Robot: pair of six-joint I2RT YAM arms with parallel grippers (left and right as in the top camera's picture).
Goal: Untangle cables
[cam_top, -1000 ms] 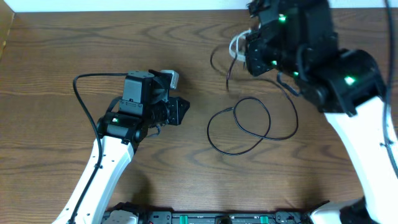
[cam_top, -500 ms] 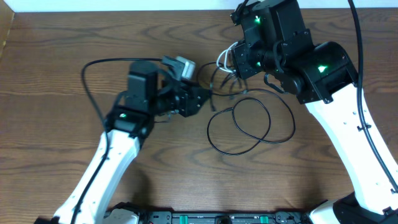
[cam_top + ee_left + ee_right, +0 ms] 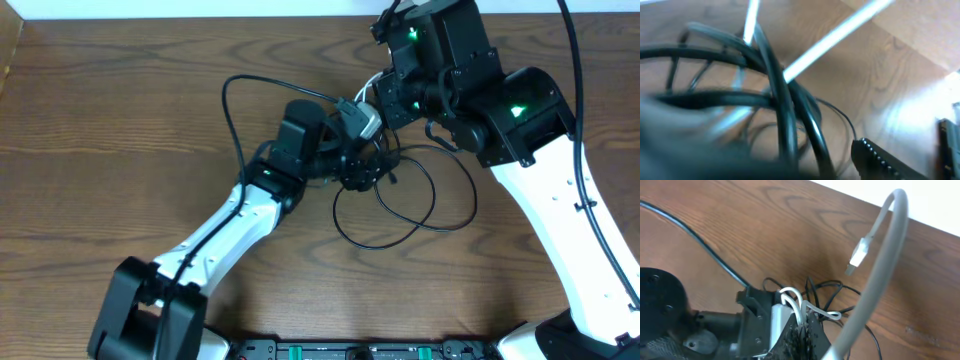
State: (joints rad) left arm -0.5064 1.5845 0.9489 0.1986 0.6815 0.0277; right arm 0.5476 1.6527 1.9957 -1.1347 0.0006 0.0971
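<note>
Black against the wooden table, the left gripper noses into the tangle, jaws parted, beside the flat loop of the black cable, while the right gripper, pressed together, pinches the white cable aloft, probably to draw it free.

Open desk lies across the whole left side, and also near the front edge between the two arms. The middle is crowded: the left gripper and right gripper sit near each other, with black cable loops filling the gap. Blurred strands cross between the parted left jaws. The white cable, pinched in the right jaws, arches up ahead of them. The left arm bars the front-left diagonal.
</note>
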